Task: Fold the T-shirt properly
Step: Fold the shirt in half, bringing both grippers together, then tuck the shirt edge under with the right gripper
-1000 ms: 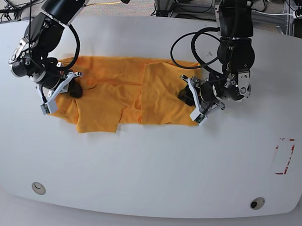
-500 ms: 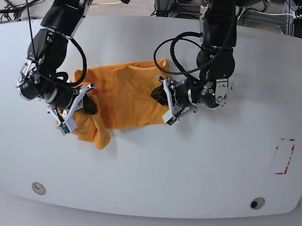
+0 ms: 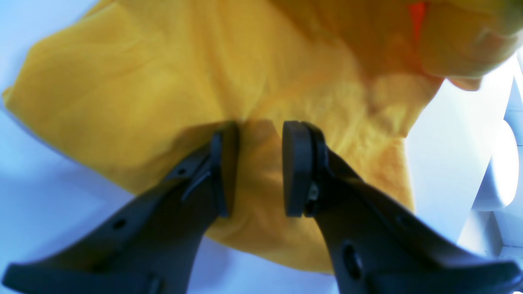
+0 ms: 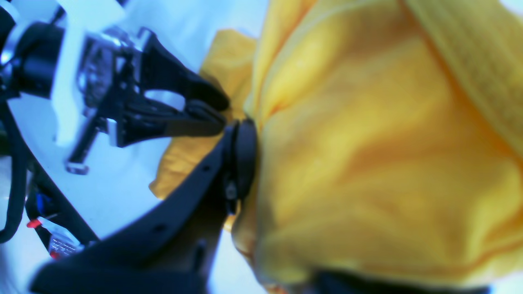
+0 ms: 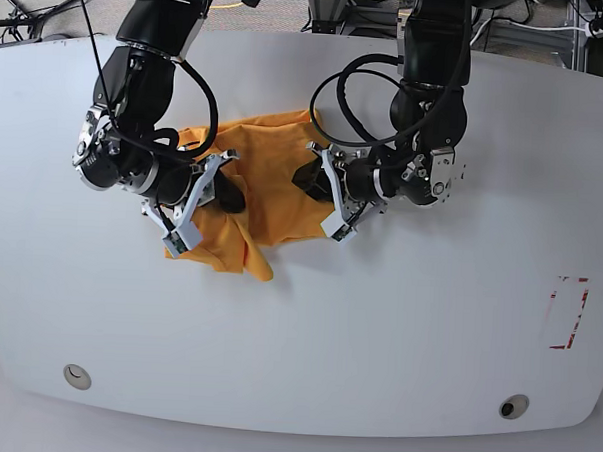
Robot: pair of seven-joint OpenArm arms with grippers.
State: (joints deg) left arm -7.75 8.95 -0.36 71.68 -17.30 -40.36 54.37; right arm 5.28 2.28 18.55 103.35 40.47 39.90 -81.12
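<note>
The orange-yellow T-shirt (image 5: 269,175) lies bunched up on the white table (image 5: 397,330), between the two grippers. My right gripper (image 5: 220,193) grips its left part. In the right wrist view the cloth (image 4: 367,143) drapes over and hides one finger, while the other finger (image 4: 242,157) presses against it. My left gripper (image 5: 320,184) holds the shirt's right edge. In the left wrist view a fold of cloth (image 3: 163,73) runs between the two pads of the left gripper (image 3: 255,163), which stand narrowly apart. No lettering or tag shows.
A red-outlined rectangle (image 5: 568,313) is marked near the table's right edge. Two round fittings (image 5: 76,376) (image 5: 514,406) sit near the front edge. Black cables (image 5: 357,93) loop from the left arm above the shirt. The two grippers are close together.
Both grippers have moved inward toward each other with the cloth. The shirt, spread wide a second ago, is now gathered into a crumpled heap.
</note>
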